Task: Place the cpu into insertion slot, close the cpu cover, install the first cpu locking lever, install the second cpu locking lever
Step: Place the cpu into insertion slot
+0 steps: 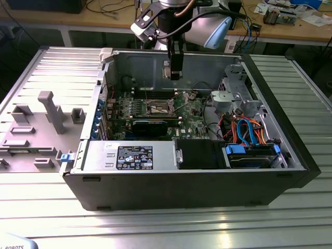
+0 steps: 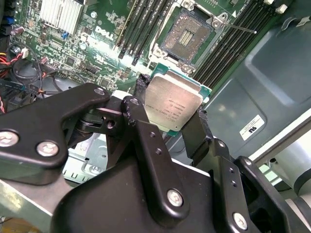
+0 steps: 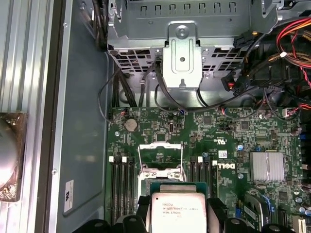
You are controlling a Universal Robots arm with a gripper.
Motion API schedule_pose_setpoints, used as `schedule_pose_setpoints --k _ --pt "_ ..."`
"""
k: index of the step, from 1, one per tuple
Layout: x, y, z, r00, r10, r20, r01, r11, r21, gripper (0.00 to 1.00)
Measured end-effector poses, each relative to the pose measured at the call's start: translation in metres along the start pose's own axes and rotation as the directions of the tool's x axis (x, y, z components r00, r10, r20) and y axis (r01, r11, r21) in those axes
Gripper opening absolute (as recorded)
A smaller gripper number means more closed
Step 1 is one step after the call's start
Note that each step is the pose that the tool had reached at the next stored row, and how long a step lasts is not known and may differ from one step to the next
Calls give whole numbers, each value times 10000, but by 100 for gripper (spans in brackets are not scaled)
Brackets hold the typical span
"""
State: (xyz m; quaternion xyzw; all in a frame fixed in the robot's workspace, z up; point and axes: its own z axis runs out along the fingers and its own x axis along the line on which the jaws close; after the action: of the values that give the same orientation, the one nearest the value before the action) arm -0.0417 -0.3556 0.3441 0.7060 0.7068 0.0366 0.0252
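- Exterior view: an open case lies on a ribbed metal table. The arm reaches in from above, and the gripper hangs inside the case, above the board. The slot sits on the board below the gripper, a little toward the exterior view's left. A grey tray lies on the table at the exterior view's left of the case.
- Second wrist view: the gripper is clamped on the cpu, with black fingers on two opposite edges. The chip's silver top faces the camera. The cpu is held in the air, apart from the slot, which lies uncovered with its dark centre bare. Memory slots run along both sides of the slot, and a finned heatsink stands farther off on the board.
- First wrist view: the cpu sits between the fingers of the gripper, near the slot and hiding most of it. The cover appears swung up off the slot, on the side toward the metal cage. The heatsink is well apart from the chip.
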Motion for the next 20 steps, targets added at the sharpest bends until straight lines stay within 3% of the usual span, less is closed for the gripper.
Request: schedule_pose_setpoints --k 12,20 --pt "2 -1 12 10000 -1 -1 1 10000 0 54" --pt "0 -9 90 10000 -1 -1 1 10000 0 54"
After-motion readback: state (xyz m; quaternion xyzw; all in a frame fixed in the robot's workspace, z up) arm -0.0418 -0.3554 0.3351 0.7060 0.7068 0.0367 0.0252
